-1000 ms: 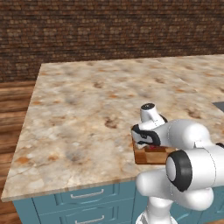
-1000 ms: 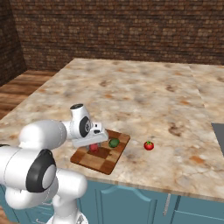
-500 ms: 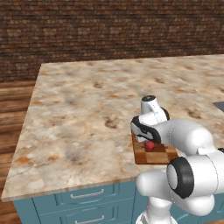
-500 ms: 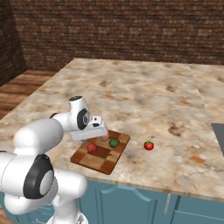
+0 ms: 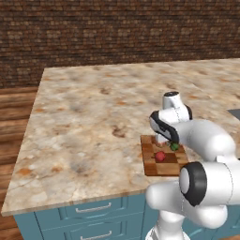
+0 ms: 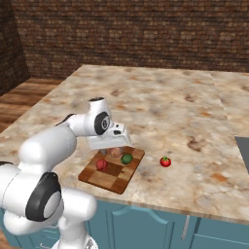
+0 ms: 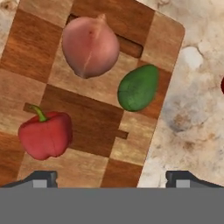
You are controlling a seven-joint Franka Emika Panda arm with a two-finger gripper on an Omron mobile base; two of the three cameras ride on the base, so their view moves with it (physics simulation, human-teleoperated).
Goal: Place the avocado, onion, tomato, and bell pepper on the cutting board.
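The checkered wooden cutting board point(image 7: 83, 111) point(image 6: 109, 181) point(image 5: 152, 166) lies near the counter's front edge. On it rest the pale pink onion point(image 7: 89, 46) point(image 6: 115, 152), the dark green avocado point(image 7: 138, 87) point(image 6: 127, 158) point(image 5: 174, 146) and the red bell pepper point(image 7: 46, 133) point(image 6: 101, 165) point(image 5: 160, 156). The tomato point(image 6: 165, 162) sits on the counter just right of the board, a red sliver at the hand view's right edge. My gripper point(image 7: 113, 179) point(image 6: 114, 144) hovers over the board, open, with nothing between its fingers.
The marble counter point(image 6: 170, 112) stretches wide behind and to the left of the board. A dark sink edge point(image 6: 242, 151) shows at the far right. Behind the counter rises a brick wall point(image 6: 146, 34). Blue cabinet drawers sit below the front edge.
The gripper opened and let the bell pepper go onto the board, then the hand lifted a little above it. The other produce stayed put.
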